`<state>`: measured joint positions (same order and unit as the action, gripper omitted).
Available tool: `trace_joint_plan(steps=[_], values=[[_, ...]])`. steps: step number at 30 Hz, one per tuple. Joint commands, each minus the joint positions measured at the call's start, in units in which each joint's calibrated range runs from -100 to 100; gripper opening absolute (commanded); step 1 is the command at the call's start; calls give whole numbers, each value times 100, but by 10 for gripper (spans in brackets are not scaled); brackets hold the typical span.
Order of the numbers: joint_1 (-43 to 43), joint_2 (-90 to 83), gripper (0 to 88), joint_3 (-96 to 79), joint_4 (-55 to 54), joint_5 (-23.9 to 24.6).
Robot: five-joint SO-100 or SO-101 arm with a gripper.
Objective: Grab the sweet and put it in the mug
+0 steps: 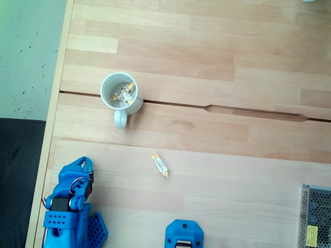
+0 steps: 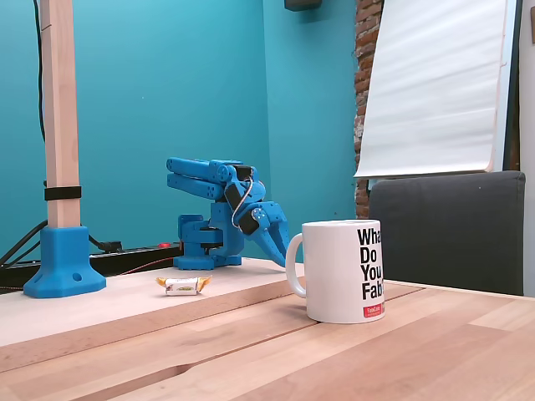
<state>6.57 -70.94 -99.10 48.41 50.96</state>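
**Blue printed arm**

The arm (image 2: 219,209) is bright blue plastic throughout, built of blocky, angular segments on a squat blue base (image 1: 72,226). Black servo bodies show at its joints, and thin red and white cables (image 1: 77,185) loop between segments.

In a fixed view, the sweet (image 1: 160,166) lies below-right of the mug (image 1: 121,93), apart.

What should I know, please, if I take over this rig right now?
End effector: folded back at the arm's base, holding nothing; whether it is open or shut cannot be told.
Sweet: lies alone on the table, to the right of both the arm and the mug in the top-down fixed view.
Mug: upright, handle toward the arm, several like candies already inside.
Done: nothing yet for this sweet.
Left: reach, grasp the sweet, carry it over the mug, drop it.
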Motion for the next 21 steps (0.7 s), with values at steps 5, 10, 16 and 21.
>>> trace_joint_plan(steps=[5,10,16,21], values=[[11,-75,0,-81,-59,15],[-11,-187,0,205,-148,15],[4,-170,0,1605,-51,10],[-26,-170,0,2631,5,-259]])
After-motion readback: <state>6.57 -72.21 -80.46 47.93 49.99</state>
